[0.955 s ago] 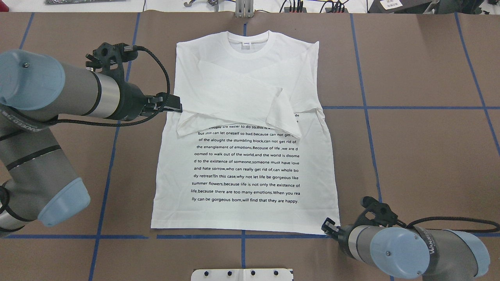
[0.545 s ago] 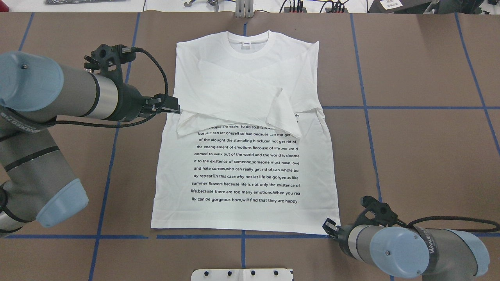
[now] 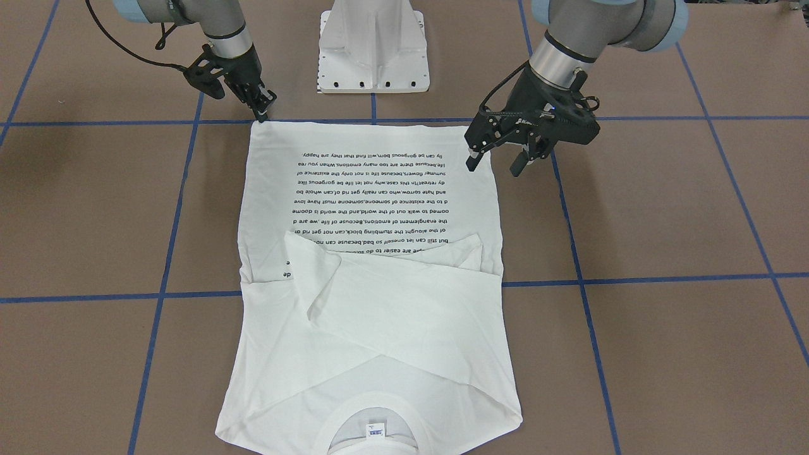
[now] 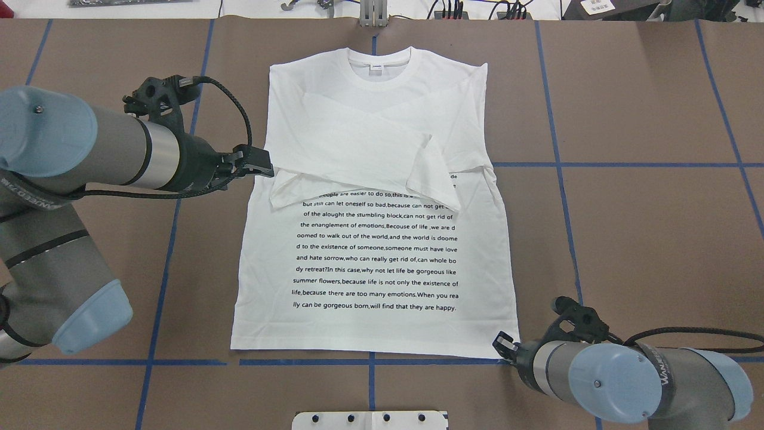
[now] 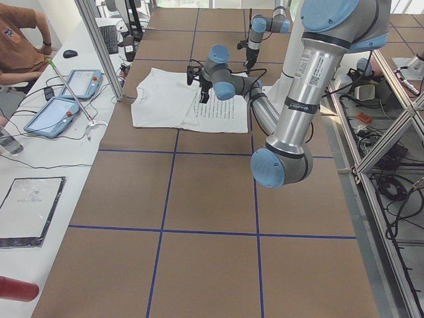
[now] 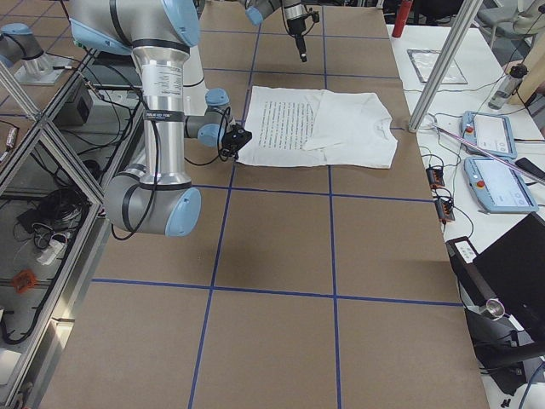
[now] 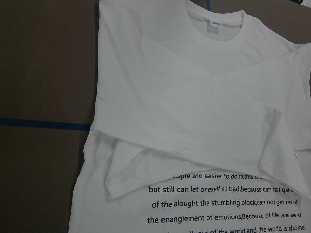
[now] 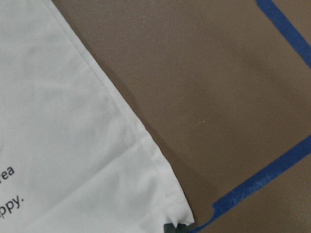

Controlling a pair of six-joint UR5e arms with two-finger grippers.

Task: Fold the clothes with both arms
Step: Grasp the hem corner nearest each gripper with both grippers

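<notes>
Front-facing view: the left pincer [image 3: 493, 165] hangs with its 2 fingers spread wide, 1 over the side edge of the T-shirt [image 3: 379, 316] and 1 over the brown surface [image 3: 663, 253]. Nothing is between them. The right pincer [image 3: 261, 114] points down at a hem corner with its fingers close together. Whether they pinch cloth I cannot tell. The shirt lies flat, hem toward the robot.

Overhead view: the left pincer is at the shirt's side edge, just beside the 2 sleeves [image 4: 358, 155] folded across the chest. The printed text [image 4: 376, 260] includes "and hate sorrow,who can really get rid of" and ends "will find that they are happy." The neck label [image 4: 376, 67] is too small to read.

Side views: both pincers are too small to judge. The shirt lies near the middle of the surface.

Left wrist view: collar, crossed sleeves and the line "but still can let oneself so bad".

Right wrist view: a dark fingertip [image 8: 171, 228] sits at the hem corner, beside blue tape [image 8: 262, 191]. The letters "ppy." show.
</notes>
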